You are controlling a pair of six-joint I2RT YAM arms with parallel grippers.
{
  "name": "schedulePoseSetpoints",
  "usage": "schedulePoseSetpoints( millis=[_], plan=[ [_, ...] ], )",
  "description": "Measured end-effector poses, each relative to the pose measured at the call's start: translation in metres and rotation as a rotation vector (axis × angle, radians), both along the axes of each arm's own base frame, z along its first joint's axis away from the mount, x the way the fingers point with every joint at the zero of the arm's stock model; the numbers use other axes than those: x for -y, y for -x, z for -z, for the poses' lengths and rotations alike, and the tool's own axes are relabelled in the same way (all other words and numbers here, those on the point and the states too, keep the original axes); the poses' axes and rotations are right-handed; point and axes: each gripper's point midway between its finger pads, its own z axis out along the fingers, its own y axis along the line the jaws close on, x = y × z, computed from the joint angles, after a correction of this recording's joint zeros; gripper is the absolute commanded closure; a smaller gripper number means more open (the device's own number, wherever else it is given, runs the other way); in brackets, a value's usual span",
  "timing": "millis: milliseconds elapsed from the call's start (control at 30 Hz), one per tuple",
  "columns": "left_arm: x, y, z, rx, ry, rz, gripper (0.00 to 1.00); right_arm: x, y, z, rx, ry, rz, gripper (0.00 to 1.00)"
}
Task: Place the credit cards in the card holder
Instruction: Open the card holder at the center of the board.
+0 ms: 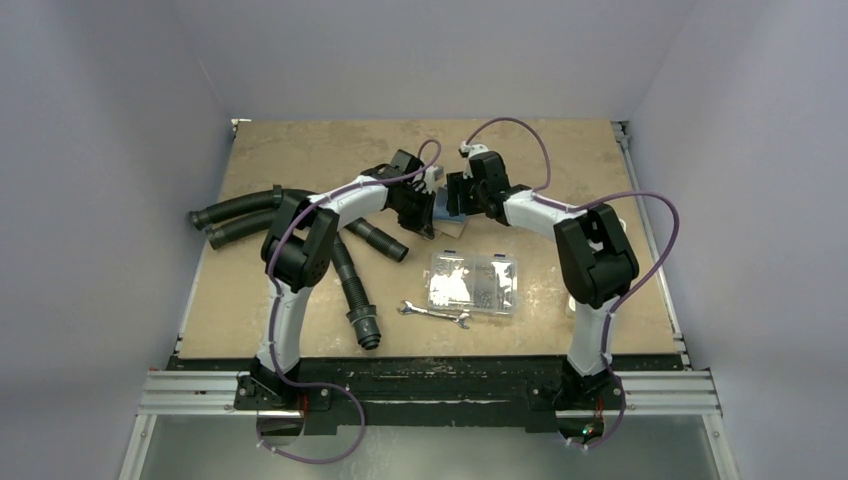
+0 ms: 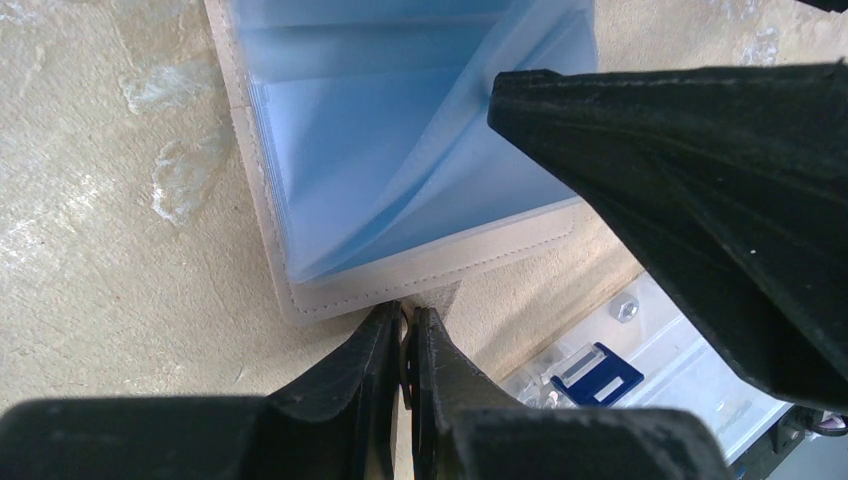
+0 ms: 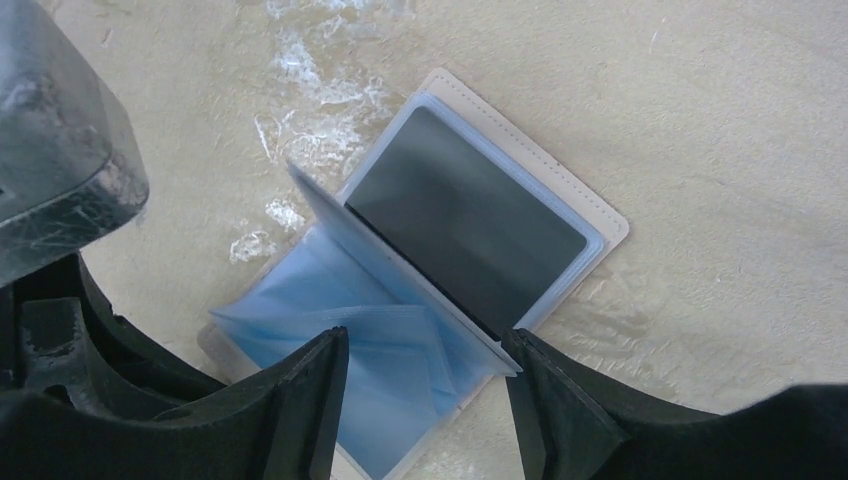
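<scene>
The card holder (image 3: pixel 600 225) lies open on the table, tan stitched border outside, light-blue translucent leaves (image 3: pixel 400 370) fanned up inside. One leaf shows a dark rectangle (image 3: pixel 465 235). I cannot tell the credit cards apart from the holder's blue pockets. My right gripper (image 3: pixel 425 340) is open just above the holder, its fingers on either side of the raised blue leaves. My left gripper (image 2: pixel 408 312) is shut, its tips against the holder's tan edge (image 2: pixel 330 300). From above, both grippers (image 1: pixel 432 205) (image 1: pixel 458 200) meet over the holder (image 1: pixel 448 212).
A clear plastic compartment box (image 1: pixel 472 282) sits nearer the arms, also at the left wrist view's lower right as box (image 2: pixel 640 360). A wrench (image 1: pixel 435 314) lies in front of it. Black corrugated hoses (image 1: pixel 250 215) sprawl at the left.
</scene>
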Motion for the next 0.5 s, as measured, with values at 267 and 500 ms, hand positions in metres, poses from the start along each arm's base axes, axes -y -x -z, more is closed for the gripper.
schedulePoseSetpoints(
  millis=[267, 500],
  plan=[
    [0.0, 0.0, 0.0, -0.005, 0.004, 0.001, 1.0, 0.006, -0.014, -0.006, 0.006, -0.026, 0.047, 0.17],
    [0.0, 0.0, 0.001, -0.008, 0.003, 0.001, 1.0, 0.012, -0.035, -0.01, -0.009, -0.051, 0.073, 0.14]
  ],
)
